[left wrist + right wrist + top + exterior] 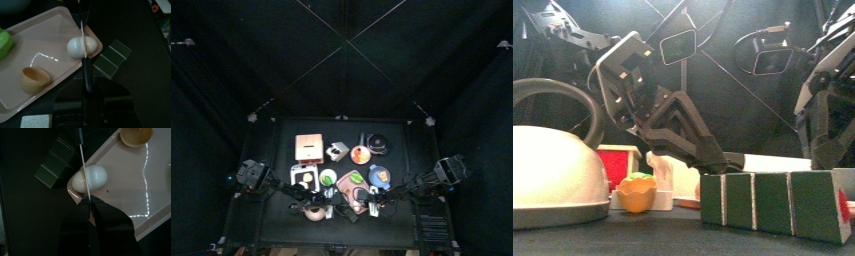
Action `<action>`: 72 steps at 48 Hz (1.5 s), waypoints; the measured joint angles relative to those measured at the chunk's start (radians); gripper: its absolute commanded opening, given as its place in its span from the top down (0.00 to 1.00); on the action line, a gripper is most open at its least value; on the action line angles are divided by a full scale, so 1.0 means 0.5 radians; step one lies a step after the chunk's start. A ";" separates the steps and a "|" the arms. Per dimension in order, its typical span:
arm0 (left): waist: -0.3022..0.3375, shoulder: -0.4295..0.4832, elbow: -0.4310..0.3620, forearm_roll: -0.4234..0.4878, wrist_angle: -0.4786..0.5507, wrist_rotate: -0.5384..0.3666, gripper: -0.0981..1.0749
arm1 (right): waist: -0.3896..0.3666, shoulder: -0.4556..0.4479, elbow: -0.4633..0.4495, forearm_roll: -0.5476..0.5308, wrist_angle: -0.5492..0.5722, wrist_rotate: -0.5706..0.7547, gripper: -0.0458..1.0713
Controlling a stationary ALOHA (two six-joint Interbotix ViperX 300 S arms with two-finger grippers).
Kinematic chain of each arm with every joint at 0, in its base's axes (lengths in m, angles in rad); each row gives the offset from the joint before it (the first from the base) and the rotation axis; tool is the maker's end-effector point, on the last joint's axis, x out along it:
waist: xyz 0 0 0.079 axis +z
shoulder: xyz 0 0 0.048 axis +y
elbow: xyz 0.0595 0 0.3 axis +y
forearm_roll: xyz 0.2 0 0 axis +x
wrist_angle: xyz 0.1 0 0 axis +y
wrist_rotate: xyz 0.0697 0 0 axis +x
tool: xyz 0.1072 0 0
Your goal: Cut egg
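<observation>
A white egg [72,46] [97,177] lies near the edge of a pink tray [40,47] [143,175]. A knife [85,80] is held crosswise over the top of the egg, and its thin blade [81,153] shows pale against the dark table. In the left wrist view its dark handle runs down into my left gripper [85,102], which is shut on it. In the right wrist view my right gripper [87,203] is shut on the other end of the blade, right beside the egg. In the front view both arms hang low and the egg is hidden.
A tan egg cup [35,79] [137,135] and a green thing [5,42] also sit on the tray. Green blocks [110,57] [57,160] [774,200] stand just off the tray beside the egg. A white kettle [553,170] and a small orange toy [637,190] stand at the front.
</observation>
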 measured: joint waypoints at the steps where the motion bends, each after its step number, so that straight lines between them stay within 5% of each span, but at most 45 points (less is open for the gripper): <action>1: 0.000 0.000 0.000 -0.003 0.000 0.000 0.60 | 0.000 0.000 -0.003 0.000 0.000 0.000 0.61; 72: -0.003 0.000 -0.003 0.040 0.031 -0.009 0.60 | 0.009 0.018 -0.009 0.003 0.009 0.000 0.61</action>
